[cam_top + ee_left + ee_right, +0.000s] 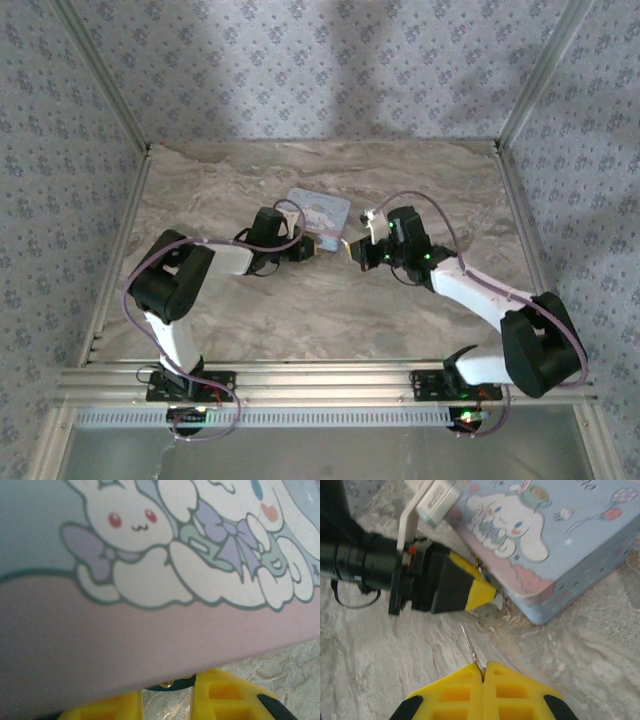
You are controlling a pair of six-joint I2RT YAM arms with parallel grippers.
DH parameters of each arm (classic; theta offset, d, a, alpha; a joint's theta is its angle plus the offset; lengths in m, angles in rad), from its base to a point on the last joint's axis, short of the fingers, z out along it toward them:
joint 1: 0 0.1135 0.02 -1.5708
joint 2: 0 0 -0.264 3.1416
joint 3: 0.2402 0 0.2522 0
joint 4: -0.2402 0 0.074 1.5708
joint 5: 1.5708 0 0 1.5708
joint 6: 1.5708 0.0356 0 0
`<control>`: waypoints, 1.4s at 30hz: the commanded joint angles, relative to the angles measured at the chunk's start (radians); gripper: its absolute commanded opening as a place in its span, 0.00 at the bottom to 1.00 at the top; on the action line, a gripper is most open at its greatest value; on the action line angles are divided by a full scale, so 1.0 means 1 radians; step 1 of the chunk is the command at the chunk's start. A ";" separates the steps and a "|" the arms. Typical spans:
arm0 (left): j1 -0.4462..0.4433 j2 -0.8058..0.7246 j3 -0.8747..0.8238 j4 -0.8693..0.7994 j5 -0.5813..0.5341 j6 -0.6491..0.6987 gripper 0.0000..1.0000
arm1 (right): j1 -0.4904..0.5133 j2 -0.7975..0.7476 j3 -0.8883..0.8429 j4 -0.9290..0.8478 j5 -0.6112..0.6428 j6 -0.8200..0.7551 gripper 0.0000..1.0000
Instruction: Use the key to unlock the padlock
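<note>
The left arm [190,275] is bending up at its elbow and reaching to the right, low over the table [300,320]. Its left gripper [312,248] is sitting right at the near corner of the pale blue bunny tin [320,210]. In the left wrist view, its yellow fingers [220,700] are standing a little apart. They are pinching a tiny dark blue thing between their tips, which looks like the padlock [167,684]. The padlock is sitting just under the edge of the tin and is mostly hidden. The right arm [480,290] is stretching up and to the left from its base, and its right gripper [352,250] is pointing at the left gripper, with the two close together but not touching. In the right wrist view, the right gripper's fingers are pressing tight together on the key [470,647]. The thin silver key is sticking out of the fingertips and pointing toward the left gripper and the tin's corner.
</note>
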 commanded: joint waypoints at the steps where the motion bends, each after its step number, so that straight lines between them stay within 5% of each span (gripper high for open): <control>1: -0.008 -0.060 0.050 -0.034 0.038 -0.029 0.20 | 0.041 -0.047 -0.066 0.084 0.085 -0.029 0.00; 11: -0.010 -0.082 0.066 -0.066 0.058 -0.078 0.17 | 0.124 -0.030 -0.182 0.213 0.159 -0.054 0.00; 42: -0.046 -0.158 0.136 -0.239 0.120 -0.270 0.15 | 0.197 0.236 -0.097 0.399 0.263 -0.159 0.00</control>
